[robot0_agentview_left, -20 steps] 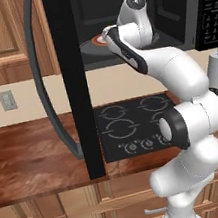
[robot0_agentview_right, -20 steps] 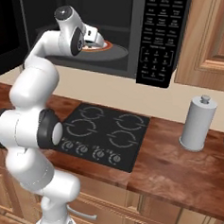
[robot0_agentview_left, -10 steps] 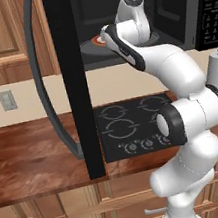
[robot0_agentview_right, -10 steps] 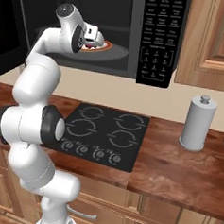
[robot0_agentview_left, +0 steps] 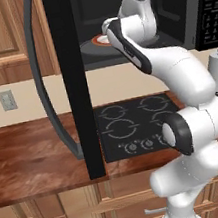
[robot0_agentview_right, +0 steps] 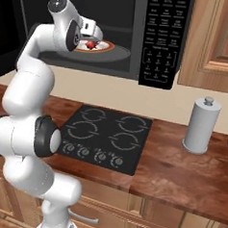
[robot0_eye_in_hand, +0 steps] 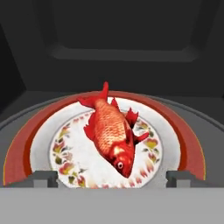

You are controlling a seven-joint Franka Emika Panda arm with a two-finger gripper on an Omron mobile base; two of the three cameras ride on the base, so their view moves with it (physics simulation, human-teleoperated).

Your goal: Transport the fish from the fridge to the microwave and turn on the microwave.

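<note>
The fish [robot0_eye_in_hand: 113,138] lies flat on a plate [robot0_eye_in_hand: 65,146] with a red rim and a flowered white centre. The plate rests on the round turntable [robot0_eye_in_hand: 175,114] inside the microwave [robot0_agentview_right: 164,37]. In the hand view the fish's head points toward 5 o'clock and its forked tail toward 11 o'clock, with fins spread to either side.

The gripper [robot0_eye_in_hand: 112,178] is held just in front of the fish with its jaws standing wide apart. One dark fingertip [robot0_eye_in_hand: 43,178] sits at about 8 o'clock in the hand view and the other at about 4 o'clock. Neither touches the fish, which lies free between and beyond them.

In the right base view the hand reaches into the open oven cavity at about 10 o'clock, with a bit of red showing on the plate beside it. The keypad [robot0_agentview_right: 161,47] is at 1 o'clock. The microwave door [robot0_agentview_left: 73,82] hangs open, seen edge-on at 9 o'clock in the left base view, with its curved grey handle [robot0_agentview_left: 43,87] beside it.

Below the oven a black cooktop [robot0_agentview_right: 104,137] is set in a reddish-brown counter [robot0_agentview_right: 188,176]. A grey canister [robot0_agentview_right: 201,126] stands on the counter at 3 o'clock.
</note>
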